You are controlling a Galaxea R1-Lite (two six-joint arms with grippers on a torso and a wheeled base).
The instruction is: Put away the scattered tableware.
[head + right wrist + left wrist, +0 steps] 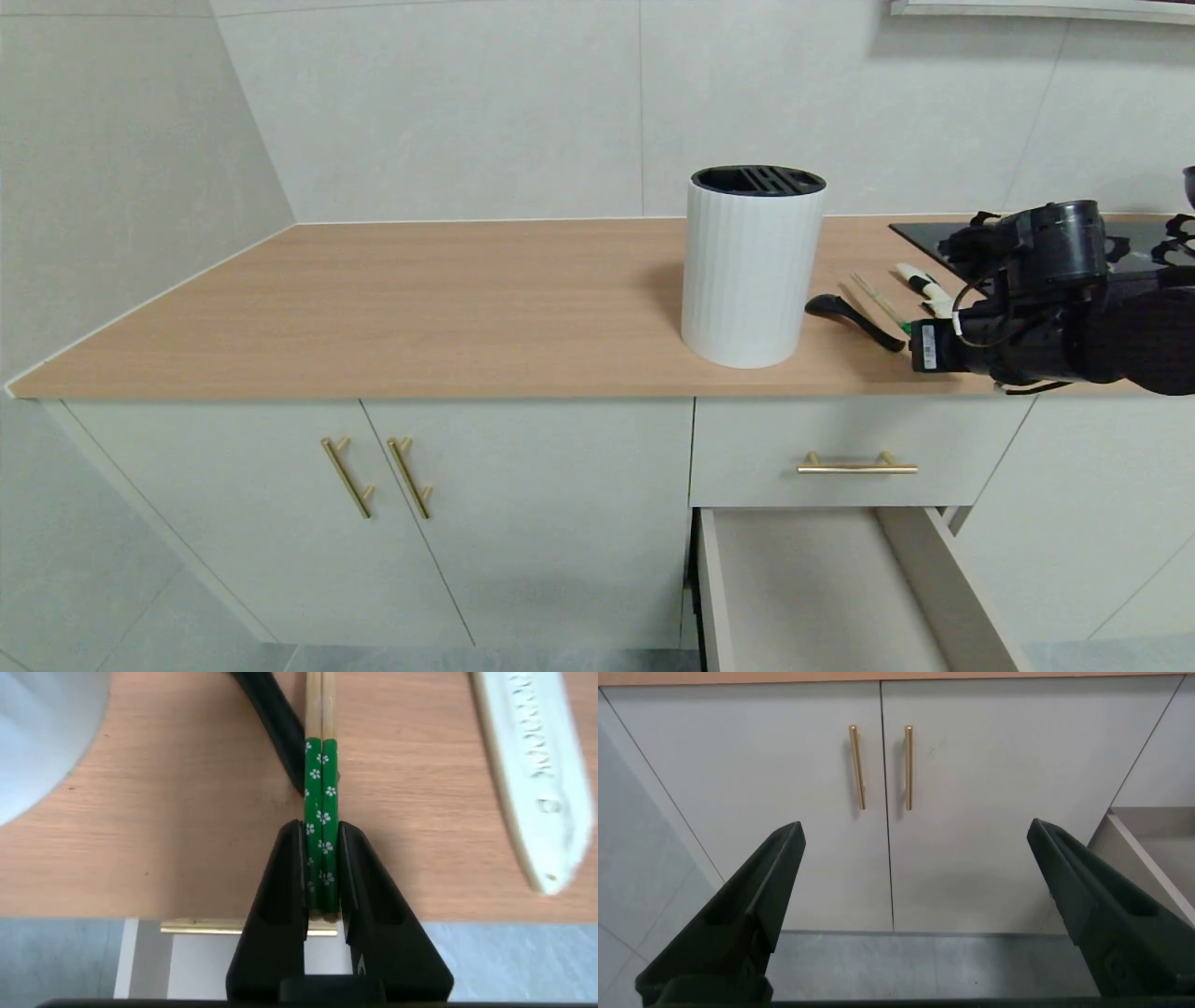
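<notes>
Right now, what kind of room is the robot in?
Probably a kitchen: a wooden countertop over cabinets with handles, a black cooktop at the far right, and a white utensil holder with chopsticks held nearby in my right gripper.

Pale tiled wall (448,103). Wood counter (420,299). White cabinet doors (523,523), brass handles (347,478). Lower drawer (822,597) open. Grey floor (906,961).

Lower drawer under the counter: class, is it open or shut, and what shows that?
Open. The lower drawer is pulled out from the cabinet with its inside showing, while the upper drawer sits flush with the cabinet fronts.
</notes>
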